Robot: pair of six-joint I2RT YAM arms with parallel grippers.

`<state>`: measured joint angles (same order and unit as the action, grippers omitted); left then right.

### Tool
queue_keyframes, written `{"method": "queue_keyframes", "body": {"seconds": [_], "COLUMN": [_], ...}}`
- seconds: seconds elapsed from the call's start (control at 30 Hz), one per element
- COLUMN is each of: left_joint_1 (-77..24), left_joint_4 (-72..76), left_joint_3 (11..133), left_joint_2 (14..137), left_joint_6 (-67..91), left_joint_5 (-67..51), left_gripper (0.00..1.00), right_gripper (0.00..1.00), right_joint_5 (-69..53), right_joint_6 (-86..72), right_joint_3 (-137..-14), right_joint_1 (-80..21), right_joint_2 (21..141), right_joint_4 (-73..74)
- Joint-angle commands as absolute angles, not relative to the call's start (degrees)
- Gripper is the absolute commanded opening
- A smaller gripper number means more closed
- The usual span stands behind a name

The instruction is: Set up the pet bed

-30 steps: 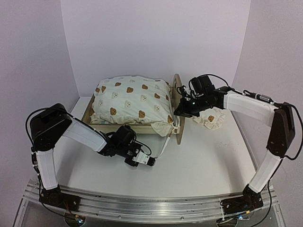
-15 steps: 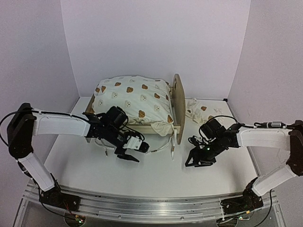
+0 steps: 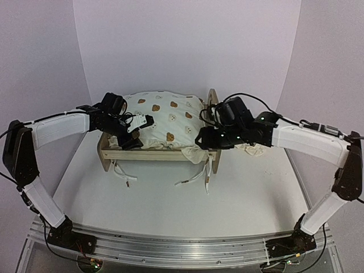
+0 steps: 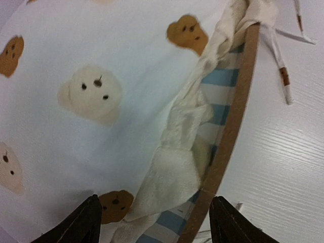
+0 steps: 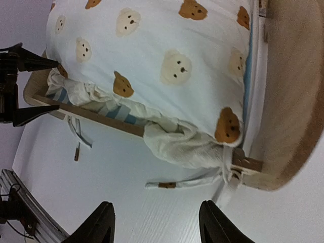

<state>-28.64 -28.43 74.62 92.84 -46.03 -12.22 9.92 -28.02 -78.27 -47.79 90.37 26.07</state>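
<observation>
The pet bed (image 3: 153,154) stands mid-table, a light-wood frame with a rounded end board (image 3: 214,111) at its right. A cream bear-print duvet (image 3: 165,114) is heaped on it, and its edge spills over the front rail (image 4: 230,126) above the blue-and-white striped base (image 4: 218,81). My left gripper (image 3: 133,135) hovers open over the duvet's left front corner (image 4: 172,172), holding nothing. Over the bunched right front corner (image 5: 187,144), my right gripper (image 3: 203,140) is open too and empty. The pillow (image 3: 252,149) is mostly hidden behind the right arm.
Tie strings trail onto the white table in front of the bed, one on the left (image 3: 122,172) and another on the right (image 3: 192,178). A knotted tie hangs at the end board's corner (image 5: 228,177). Walls close in behind and on both sides.
Both grippers were shut a second ago and now stand open. The left arm has moved from the table in front to the bed's left end. The right arm has returned to the end-board corner.
</observation>
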Motion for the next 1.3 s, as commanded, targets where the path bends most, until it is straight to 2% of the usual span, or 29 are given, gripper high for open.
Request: {"method": "queue_keyframes", "body": {"seconds": [0.0,0.2,0.27,0.37,0.47,0.5,0.67,0.73,0.77,0.87,0.97,1.27], "left_joint_1": [-25.0,-23.8,-23.8,-23.7,-23.7,-23.8,-23.7,-23.5,-23.5,-23.4,-22.9,-22.1], "left_joint_4": [-33.3,-30.6,-28.4,-26.0,-26.6,-27.2,-31.8,-35.2,-36.6,-39.1,-40.5,-42.7], "left_joint_3": [80.0,81.9,81.1,80.5,82.2,83.0,87.5,89.4,89.9,89.9,88.6,88.3], "left_joint_2": [98.3,102.9,103.7,104.5,104.1,103.7,100.3,99.3,98.8,97.1,95.2,91.8], "left_joint_6": [-43.5,-45.6,-46.5,-47.3,-46.7,-46.4,-44.7,-43.9,-43.4,-42.9,-43.5,-44.8], "left_joint_5": [-3.8,-1.1,-0.7,-0.6,-2.0,-2.6,-6.1,-7.9,-8.6,-9.7,-10.5,-15.3], "left_gripper": [0.74,0.74,0.69,0.48,0.09,0.01,0.00,0.00,0.00,0.00,0.00,0.00], "right_gripper": [0.57,0.56,0.56,0.56,0.57,0.57,0.59,0.56,0.48,0.15,0.01,0.00], "right_joint_5": [15.1,16.4,16.4,16.7,17.7,17.8,17.8,18.5,19.1,20.7,21.4,21.1], "right_joint_6": [-31.2,-30.8,-30.3,-29.7,-29.7,-29.7,-29.3,-28.6,-28.3,-27.6,-25.9,-21.7], "right_joint_3": [-85.3,-96.1,-97.4,-98.7,-99.0,-98.8,-98.4,-98.6,-98.7,-97.6,-95.8,-87.6], "right_joint_1": [-48.8,-48.9,-48.9,-48.9,-48.9,-48.9,-48.9,-48.9,-48.8,-48.5,-48.0,-46.7], "right_joint_2": [101.3,112.2,114.4,117.3,119.8,120.4,123.3,124.4,124.5,123.1,119.6,104.6], "right_joint_4": [23.2,20.4,18.2,16.3,16.3,16.3,16.4,16.8,17.0,17.2,17.2,17.0]}}
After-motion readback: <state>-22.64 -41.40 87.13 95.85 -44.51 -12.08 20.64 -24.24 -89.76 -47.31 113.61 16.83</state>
